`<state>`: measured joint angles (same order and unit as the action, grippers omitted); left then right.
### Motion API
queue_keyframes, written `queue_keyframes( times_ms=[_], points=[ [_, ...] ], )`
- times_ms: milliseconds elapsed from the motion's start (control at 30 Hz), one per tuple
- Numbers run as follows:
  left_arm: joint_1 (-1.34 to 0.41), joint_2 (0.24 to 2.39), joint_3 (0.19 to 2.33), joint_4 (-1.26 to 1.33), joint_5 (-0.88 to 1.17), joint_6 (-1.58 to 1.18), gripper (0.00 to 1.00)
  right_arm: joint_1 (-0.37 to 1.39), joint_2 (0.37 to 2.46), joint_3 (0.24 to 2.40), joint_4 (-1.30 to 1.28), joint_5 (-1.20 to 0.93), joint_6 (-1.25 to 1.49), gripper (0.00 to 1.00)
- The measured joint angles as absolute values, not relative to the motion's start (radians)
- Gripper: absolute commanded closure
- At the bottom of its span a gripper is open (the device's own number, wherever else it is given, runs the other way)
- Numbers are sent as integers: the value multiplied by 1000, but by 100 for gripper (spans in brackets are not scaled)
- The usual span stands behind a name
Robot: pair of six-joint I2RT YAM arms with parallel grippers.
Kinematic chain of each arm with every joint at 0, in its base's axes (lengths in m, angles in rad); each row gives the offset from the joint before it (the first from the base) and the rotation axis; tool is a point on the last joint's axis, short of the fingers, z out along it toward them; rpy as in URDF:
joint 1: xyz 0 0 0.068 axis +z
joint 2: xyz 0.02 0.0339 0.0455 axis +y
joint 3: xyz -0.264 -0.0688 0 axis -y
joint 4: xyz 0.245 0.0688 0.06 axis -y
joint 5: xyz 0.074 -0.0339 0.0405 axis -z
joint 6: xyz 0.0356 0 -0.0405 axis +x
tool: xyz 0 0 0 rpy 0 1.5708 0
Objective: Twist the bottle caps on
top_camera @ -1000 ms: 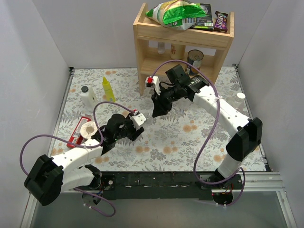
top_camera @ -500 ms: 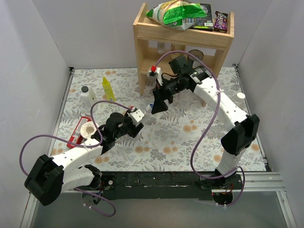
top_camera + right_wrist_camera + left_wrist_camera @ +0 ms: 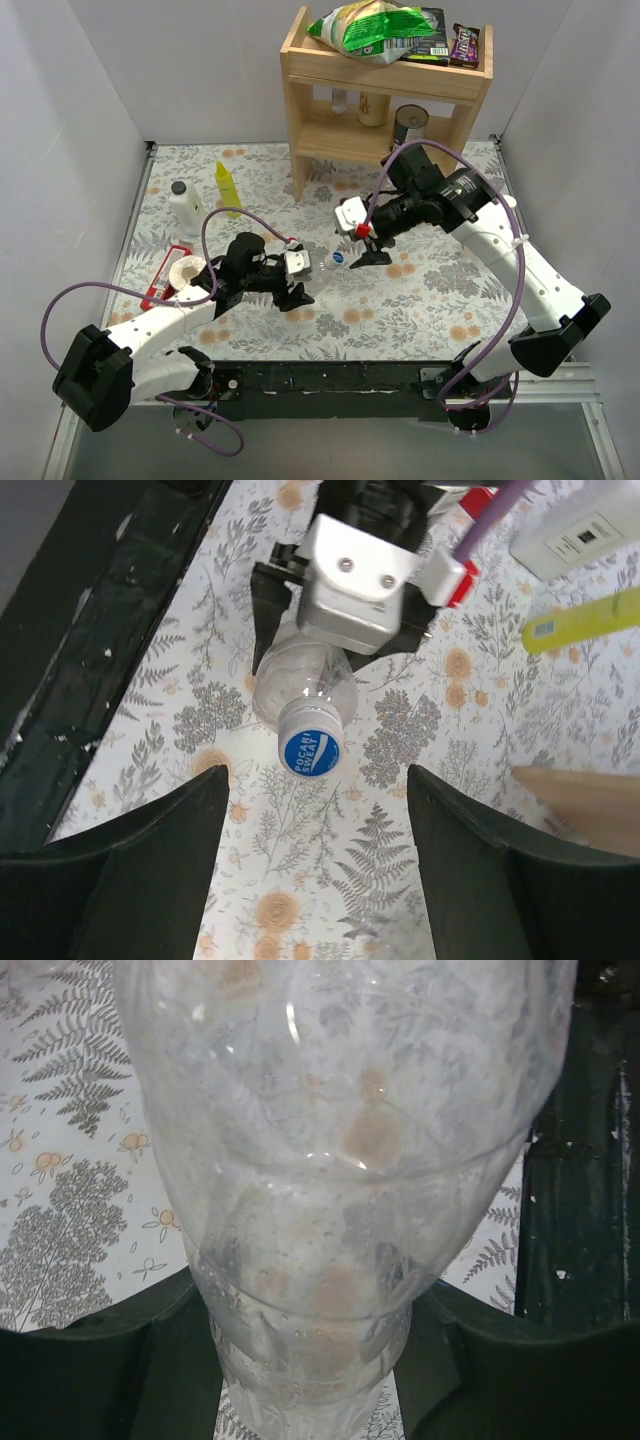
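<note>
while the left gripper [image 3: 298,280] is clamping the clear bottle [image 3: 300,685] at frame centre, the blue cap [image 3: 310,750] is sitting on its neck, perhaps not fully tight. the right gripper [image 3: 365,250] is hovering open and empty just right of it. next: re-gripping, twisting. open table [image 3: 420,300] is lying lower right.

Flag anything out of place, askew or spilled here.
The clear bottle is held leaning a little in the left gripper rather than fully upright, its blue cap facing the open right gripper. Nothing looks spilled or damaged.
</note>
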<state>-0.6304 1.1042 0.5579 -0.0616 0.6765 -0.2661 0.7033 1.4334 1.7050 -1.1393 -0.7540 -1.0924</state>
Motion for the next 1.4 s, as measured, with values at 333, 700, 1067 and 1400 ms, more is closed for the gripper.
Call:
queue_keyframes(
  times_ms=[333,700,1067,1400],
  points=[
    [-630,1117,595,-135,751,-202,100,827,1419,1598,-1158,-655,-1333,37],
    [-630,1121,605,-151,768,-188,100,847,1406,1588,-1122,-631,-1342,55],
    [-631,1092,585,-96,690,-212,100,844,1400,1572,-1029,-609,-1150,77],
    [-656,1001,465,179,271,-320,100,800,1564,1726,-868,-631,-648,81]
  ],
)
